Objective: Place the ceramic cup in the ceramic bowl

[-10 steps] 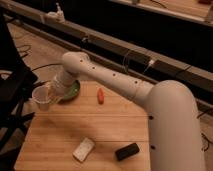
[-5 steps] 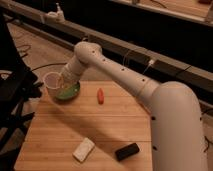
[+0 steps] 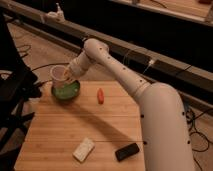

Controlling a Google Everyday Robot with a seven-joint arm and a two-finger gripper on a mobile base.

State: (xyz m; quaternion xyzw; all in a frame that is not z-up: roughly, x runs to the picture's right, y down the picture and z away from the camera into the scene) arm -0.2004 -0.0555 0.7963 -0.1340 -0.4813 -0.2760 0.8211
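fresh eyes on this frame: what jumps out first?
The big white arm sweeps from lower right to the table's far left corner, where its gripper holds the ceramic cup just above the ceramic bowl. A small orange-red object lies right of the bowl. Near the front edge sit a pale rectangular block and a black block.

- The ceramic cup point(image 3: 58, 75) is held by the gripper point(image 3: 66, 76) just above the ceramic bowl point(image 3: 66, 91), at the desk's point(image 3: 60, 131) far left.
- A small object point(image 3: 100, 95) is placed right of the bowl.
- A block point(image 3: 83, 149) and, to its right, a flat device point(image 3: 127, 151) are set near the front edge.
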